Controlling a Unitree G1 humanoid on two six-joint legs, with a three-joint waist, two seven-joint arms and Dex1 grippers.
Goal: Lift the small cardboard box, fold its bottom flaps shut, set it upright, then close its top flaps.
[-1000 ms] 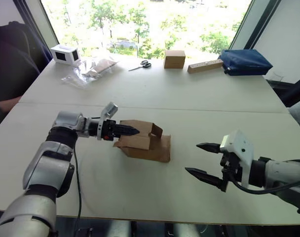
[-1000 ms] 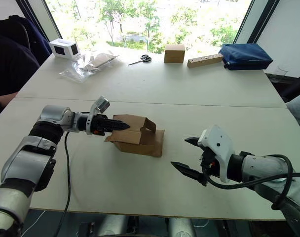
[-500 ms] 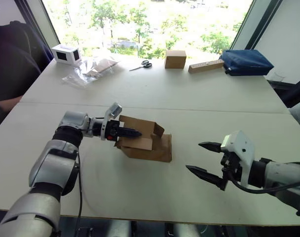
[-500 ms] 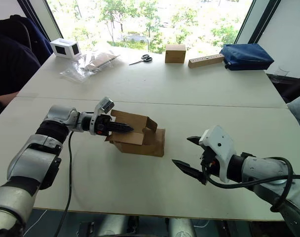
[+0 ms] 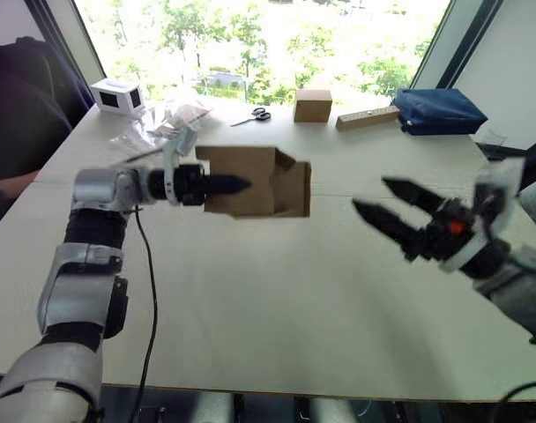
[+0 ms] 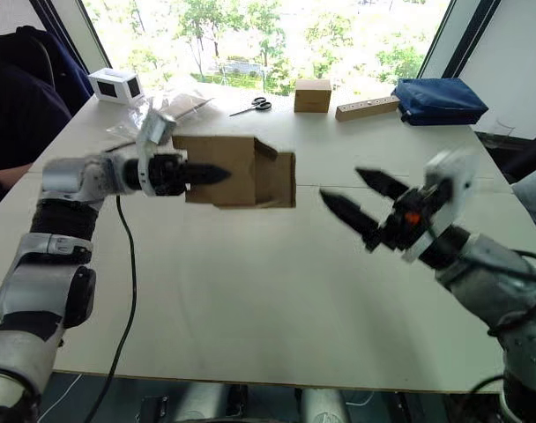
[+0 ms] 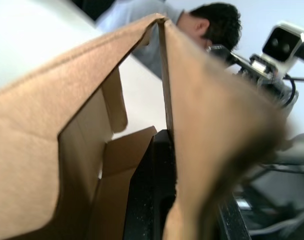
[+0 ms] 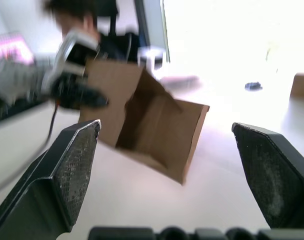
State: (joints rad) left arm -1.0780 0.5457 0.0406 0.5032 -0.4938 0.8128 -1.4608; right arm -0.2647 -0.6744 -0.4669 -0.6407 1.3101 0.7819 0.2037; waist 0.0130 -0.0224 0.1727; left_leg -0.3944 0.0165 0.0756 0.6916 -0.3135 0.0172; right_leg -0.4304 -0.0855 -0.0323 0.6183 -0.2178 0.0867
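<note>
The small cardboard box [image 5: 250,181] hangs in the air above the white table [image 5: 268,300], lying on its side. My left gripper [image 5: 235,184] is shut on one of the box's walls, and a black finger [image 7: 152,200] lies inside against the cardboard. The box's open end faces right, and its flaps [image 5: 292,187] stand apart. I cannot tell whether these are the bottom flaps or the top flaps. My right gripper [image 5: 371,195] is open, raised to the right of the box and pointing at that open end with a gap between. Its fingers [image 8: 72,170] frame the box [image 8: 157,125].
Along the far edge lie a white box with dark panels [image 5: 116,95], clear plastic bags [image 5: 158,123], scissors [image 5: 259,114], a neat brown cube box [image 5: 312,105], a wooden block [image 5: 367,117] and a blue bag [image 5: 437,110]. A person [image 5: 12,106] sits at the far left.
My left gripper shut on the box wall and lifted the box off the table. My right gripper rose and swung toward the box's open end.
</note>
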